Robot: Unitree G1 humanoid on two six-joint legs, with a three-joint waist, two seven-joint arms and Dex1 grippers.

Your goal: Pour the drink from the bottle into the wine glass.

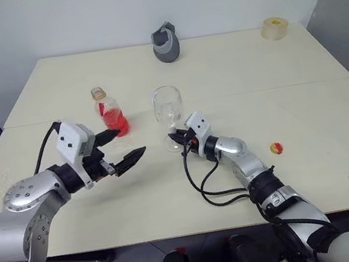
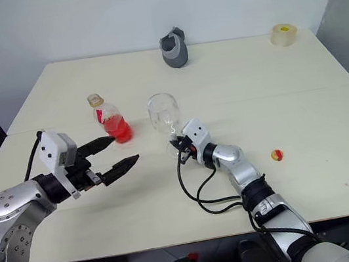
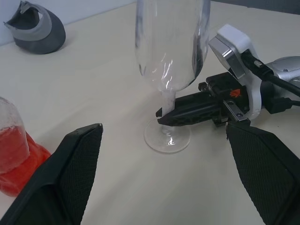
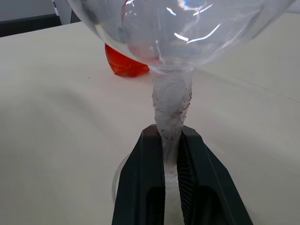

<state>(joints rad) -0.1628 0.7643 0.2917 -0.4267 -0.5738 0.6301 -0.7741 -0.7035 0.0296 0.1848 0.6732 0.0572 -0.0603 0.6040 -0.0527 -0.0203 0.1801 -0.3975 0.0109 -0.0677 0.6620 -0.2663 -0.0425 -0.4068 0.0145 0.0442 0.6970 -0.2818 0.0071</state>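
Right gripper (image 4: 171, 154) is clamping the wine glass (image 1: 168, 108) stem, steadying it upright for pouring. Left gripper (image 1: 121, 147) is hovering fully spread and empty, with the bottle (image 1: 111, 114) just beyond its fingertips.

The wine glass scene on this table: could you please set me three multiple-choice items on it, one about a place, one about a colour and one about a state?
1. Where does the grey jug-like object stand?
A. at the table's far edge
B. beside the bottle
C. in the left gripper

2. What colour is the drink in the bottle?
A. green
B. red-pink
C. blue

3. How does the right gripper stand?
A. open above the table
B. shut on the bottle
C. shut on the wine glass

Key: 1 A, it stands far behind both arms; 2 B, red-pink liquid fills the bottle's lower part; 3 C, the right wrist view shows both fingers clamping the stem.
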